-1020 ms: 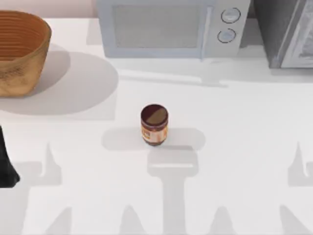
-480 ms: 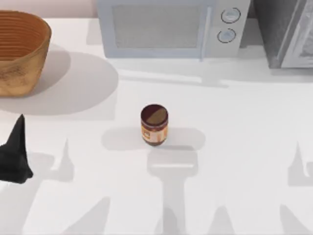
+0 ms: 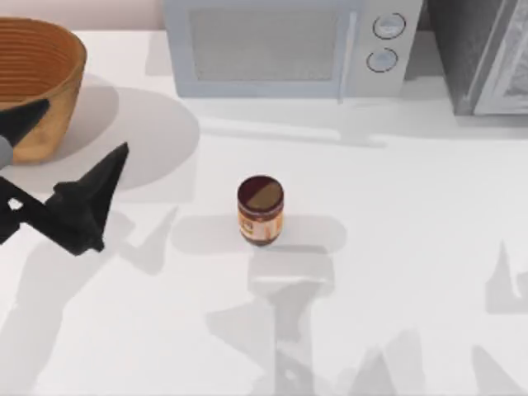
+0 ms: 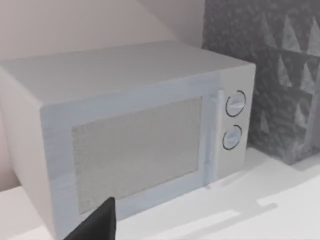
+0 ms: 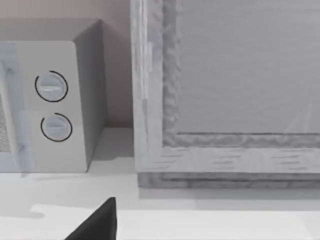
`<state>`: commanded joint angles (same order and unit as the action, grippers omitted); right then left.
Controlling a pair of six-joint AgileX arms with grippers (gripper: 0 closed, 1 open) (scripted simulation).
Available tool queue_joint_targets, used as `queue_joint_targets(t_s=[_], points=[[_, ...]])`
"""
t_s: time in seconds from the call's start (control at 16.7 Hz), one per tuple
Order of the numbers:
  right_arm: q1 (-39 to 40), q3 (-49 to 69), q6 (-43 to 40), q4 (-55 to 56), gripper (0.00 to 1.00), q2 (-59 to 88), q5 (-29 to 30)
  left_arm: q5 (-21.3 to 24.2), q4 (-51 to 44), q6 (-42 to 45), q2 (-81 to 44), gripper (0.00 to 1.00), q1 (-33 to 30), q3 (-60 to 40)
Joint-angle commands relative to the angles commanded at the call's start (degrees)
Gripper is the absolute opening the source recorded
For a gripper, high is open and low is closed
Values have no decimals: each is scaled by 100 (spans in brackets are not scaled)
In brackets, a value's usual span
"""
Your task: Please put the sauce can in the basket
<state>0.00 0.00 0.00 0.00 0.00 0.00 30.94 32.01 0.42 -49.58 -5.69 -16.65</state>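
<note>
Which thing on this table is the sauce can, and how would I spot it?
Start at the white microwave along the table's back edge. In front of it, alone on the bare middle of the table, stands the sauce can: a short upright cylinder with a maroon-and-tan top and orange-brown label, far smaller than the wicker basket at far left.

Woven wicker basket (image 3: 33, 82), ribbed inside; smooth matt white table (image 3: 396, 247); labelled sauce can (image 3: 261, 210).

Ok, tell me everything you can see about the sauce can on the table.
The sauce can is a small short cylinder standing upright near the middle of the white table. Its flat top is split dark maroon and tan; an orange-brown label wraps the side above a dark base. It stands alone, casting a shadow, in front of the microwave.
</note>
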Motion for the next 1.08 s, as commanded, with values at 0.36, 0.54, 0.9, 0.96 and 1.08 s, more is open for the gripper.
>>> queue_joint_targets(t_s=[0.36, 0.54, 0.9, 0.96, 1.08], points=[[0, 0, 0, 0, 100, 0, 0, 1749, 2175, 74, -3398, 100, -142, -1145], [0, 0, 0, 0, 100, 0, 0, 2549, 3253, 101, -5069, 100, -191, -1722], [0, 0, 0, 0, 100, 0, 0, 3850, 5095, 133, -7913, 100, -262, -2719], [0, 0, 0, 0, 100, 0, 0, 4009, 5327, 137, -8270, 100, -270, -2845], [0, 0, 0, 0, 100, 0, 0, 4271, 5711, 144, -8861, 100, -285, -3054]])
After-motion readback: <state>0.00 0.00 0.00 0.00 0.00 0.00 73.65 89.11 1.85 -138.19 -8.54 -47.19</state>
